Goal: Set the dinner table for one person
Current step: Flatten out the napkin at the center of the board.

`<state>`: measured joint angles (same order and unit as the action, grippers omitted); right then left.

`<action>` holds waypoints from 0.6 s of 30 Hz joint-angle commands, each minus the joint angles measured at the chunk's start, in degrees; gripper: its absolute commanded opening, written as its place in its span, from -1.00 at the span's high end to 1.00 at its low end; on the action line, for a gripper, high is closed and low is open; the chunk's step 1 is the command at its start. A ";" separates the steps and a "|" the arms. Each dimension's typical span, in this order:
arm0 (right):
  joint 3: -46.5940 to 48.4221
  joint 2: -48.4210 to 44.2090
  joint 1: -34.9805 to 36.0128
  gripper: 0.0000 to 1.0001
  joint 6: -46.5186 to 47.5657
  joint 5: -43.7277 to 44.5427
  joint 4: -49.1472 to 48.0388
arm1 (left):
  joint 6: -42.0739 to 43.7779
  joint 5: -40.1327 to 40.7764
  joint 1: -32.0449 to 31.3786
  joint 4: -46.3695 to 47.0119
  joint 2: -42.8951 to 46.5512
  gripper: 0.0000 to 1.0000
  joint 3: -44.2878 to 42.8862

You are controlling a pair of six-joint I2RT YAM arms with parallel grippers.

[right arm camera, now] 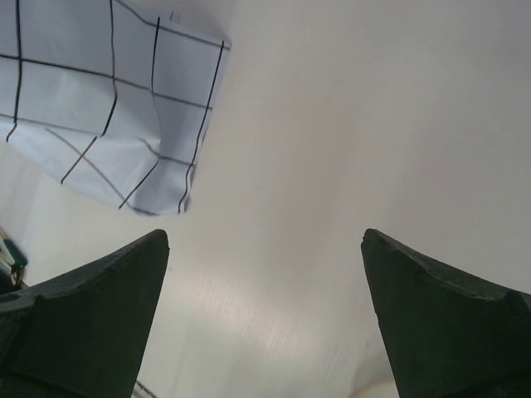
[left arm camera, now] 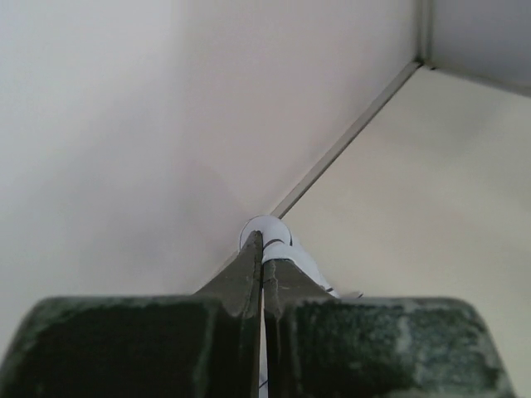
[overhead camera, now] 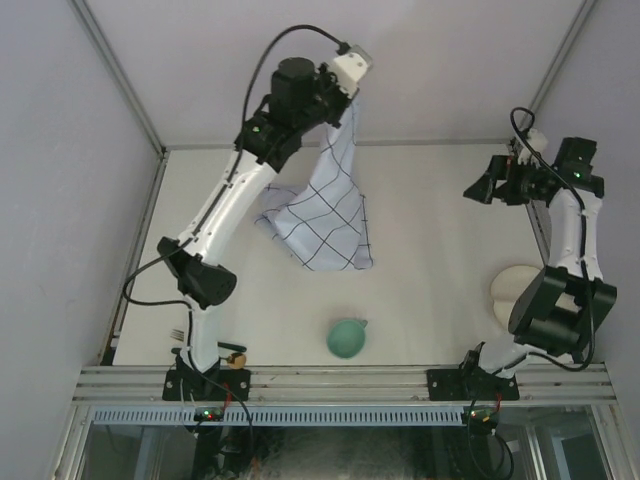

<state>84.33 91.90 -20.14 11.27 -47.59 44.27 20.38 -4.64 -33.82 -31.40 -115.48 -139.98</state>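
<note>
Well below left hand (left arm camera: 262, 249), dinner table (overhead camera: 430, 230)

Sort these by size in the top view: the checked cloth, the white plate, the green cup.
Checked cloth, largest.
White plate, then green cup, though the right arm hides part of the plate.

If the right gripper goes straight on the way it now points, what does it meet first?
Probably the bare dinner table; the checked cloth hangs to one side of the right gripper, though depth is unclear.
</note>
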 commanded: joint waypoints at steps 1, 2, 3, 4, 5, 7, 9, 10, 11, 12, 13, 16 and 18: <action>-3.98 -6.32 -4.82 -0.99 9.42 -4.58 12.48 | 4.35 0.82 -8.27 12.55 -0.21 0.99 -0.40; -4.74 -8.05 -6.51 -0.99 10.83 -5.47 14.24 | 4.86 0.40 -9.77 14.21 -0.26 0.99 0.52; -5.27 -9.22 -7.88 -0.99 11.97 -6.51 15.85 | 5.23 -0.37 -11.11 15.97 -0.31 0.99 1.33; -5.78 -10.46 -9.03 -0.99 13.16 -6.72 17.40 | 5.77 -1.51 -12.63 17.41 -0.46 0.99 1.78; -6.33 -11.68 -10.03 -0.99 13.91 -6.91 18.45 | 6.80 -2.15 -14.37 18.97 -0.78 0.99 1.78; -7.73 -14.02 -12.27 -0.99 15.80 -7.56 19.89 | 10.27 -2.69 -18.34 21.82 -1.08 0.99 1.61; -8.64 -15.62 -14.08 -0.99 17.40 -7.39 21.58 | 13.63 -3.52 -21.77 23.96 -0.96 0.99 1.11; -8.99 -16.18 -15.26 -1.00 18.06 -7.66 22.20 | 14.83 -3.85 -23.10 24.61 -0.91 0.99 0.49; -9.35 -16.56 -16.58 -0.99 18.66 -7.95 22.70 | 15.64 -4.29 -24.07 25.10 -0.82 0.99 -0.23; -9.48 -16.77 -17.85 -0.99 19.49 -8.43 23.58 | 16.64 -4.72 -24.75 25.23 -0.55 0.99 -1.22; -9.49 -16.83 -19.24 -0.99 20.42 -8.90 24.49 | 17.00 -4.72 -25.13 25.39 -0.10 0.99 -1.62; -9.69 -16.48 -23.16 -0.99 24.31 -11.68 28.85 | 16.91 -2.11 -24.72 23.10 2.30 0.99 -1.55; -9.88 -15.94 -24.59 -0.99 27.13 -12.89 31.30 | 15.47 0.34 -22.15 19.66 5.52 0.99 2.06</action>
<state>74.98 76.27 -41.87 30.70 -55.83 69.25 35.00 -7.86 -60.36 -12.60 -117.43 -138.67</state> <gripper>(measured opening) 0.995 0.005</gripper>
